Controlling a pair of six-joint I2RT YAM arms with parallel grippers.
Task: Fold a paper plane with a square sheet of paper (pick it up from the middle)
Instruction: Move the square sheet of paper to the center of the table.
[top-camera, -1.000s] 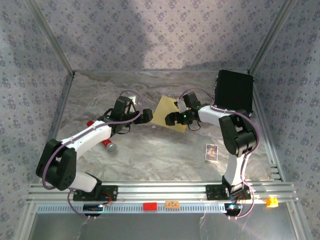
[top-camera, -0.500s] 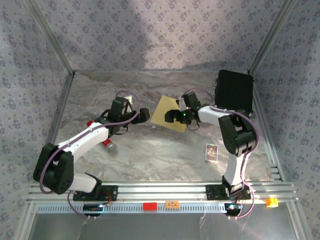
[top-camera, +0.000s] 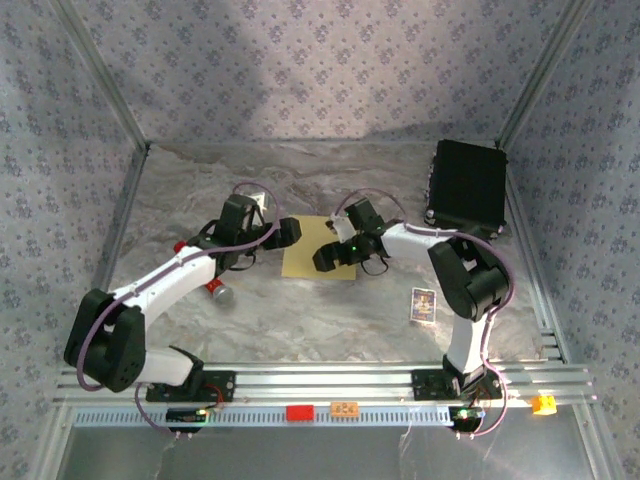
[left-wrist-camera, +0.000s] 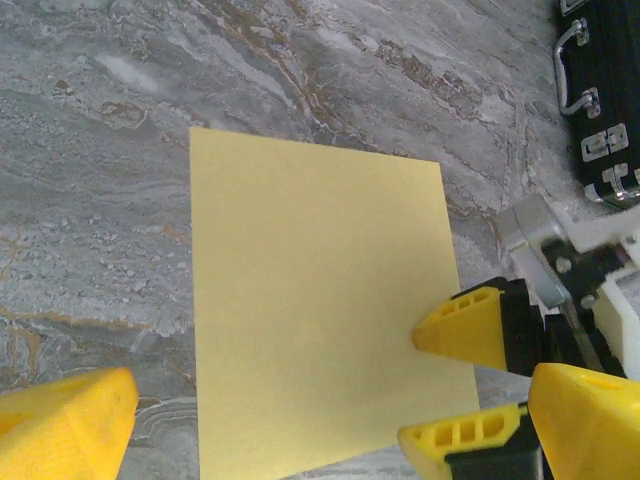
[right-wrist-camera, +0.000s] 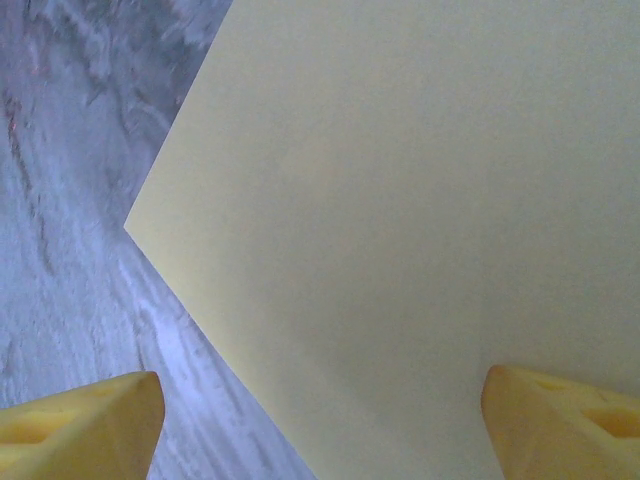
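Marbled bench (top-camera: 300, 320): paper (top-camera: 303, 260) lies flat mid-bench; left claw (top-camera: 292, 233) and right claw (top-camera: 325, 258) both gape apart; shut case (top-camera: 467, 185) hides contents.

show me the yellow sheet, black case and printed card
yellow sheet (left-wrist-camera: 320, 300): left wrist view, flat middle
black case (top-camera: 467, 185): top external view, lid centre
printed card (top-camera: 424, 304): top external view, its face

Soft, even light comes from above, and the back wall (top-camera: 340, 70) has a paler patch at its middle. The arms cast faint, diffuse shadows on the worktop (top-camera: 300, 310). The top view is slightly grainy. In the right wrist view the right tool (right-wrist-camera: 322, 425) has blurred fingertips (right-wrist-camera: 80, 420), and the square sheet of paper (right-wrist-camera: 420, 200) looks soft.
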